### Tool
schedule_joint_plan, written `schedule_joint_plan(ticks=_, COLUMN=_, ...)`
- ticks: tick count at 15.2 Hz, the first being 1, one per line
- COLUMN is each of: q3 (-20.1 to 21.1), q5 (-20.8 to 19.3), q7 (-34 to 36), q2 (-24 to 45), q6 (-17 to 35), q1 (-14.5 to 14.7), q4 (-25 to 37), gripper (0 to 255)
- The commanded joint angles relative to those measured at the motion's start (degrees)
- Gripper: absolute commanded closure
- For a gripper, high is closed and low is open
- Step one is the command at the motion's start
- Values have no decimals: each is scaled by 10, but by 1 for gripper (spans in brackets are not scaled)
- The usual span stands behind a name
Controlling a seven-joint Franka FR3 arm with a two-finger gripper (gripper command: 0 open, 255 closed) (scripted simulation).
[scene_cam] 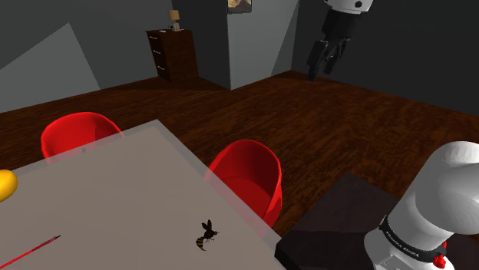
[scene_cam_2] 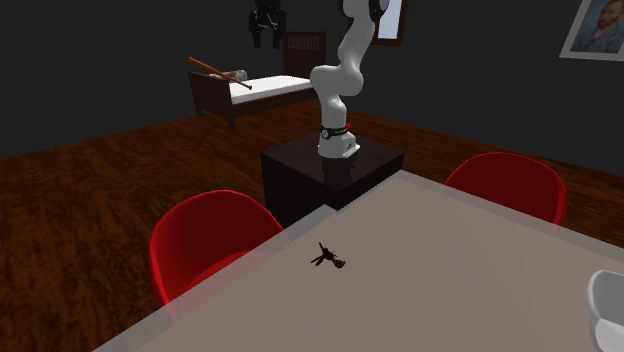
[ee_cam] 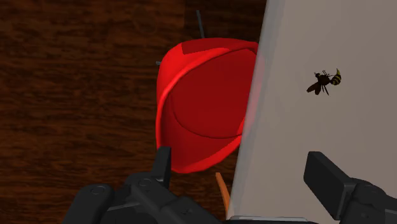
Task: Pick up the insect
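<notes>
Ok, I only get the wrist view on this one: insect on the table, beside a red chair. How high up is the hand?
Observer: In the shoulder view the hand hangs high above the table, nowhere near the insect.
Operator: Anything else lying on that table?
Observer: Yes, a thin red stick and a yellow object, both far from the insect, toward the shoulder view's left.

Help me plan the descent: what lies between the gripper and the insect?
In the wrist view, a bare stretch of grey table lies between the gripper and the insect. The red chair sits beside the table's edge, off that line.
</notes>
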Motion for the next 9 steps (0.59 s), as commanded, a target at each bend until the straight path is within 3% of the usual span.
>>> schedule_joint_plan(ticks=1, q3=0, q5=0, q7=0, q2=0, q6=0, q1=0, q4=0, gripper=0)
schedule_joint_plan(ticks=9, q3=34, q5=27, q7=-3, q2=42, q6=140, q1=35, q4=-99, gripper=0)
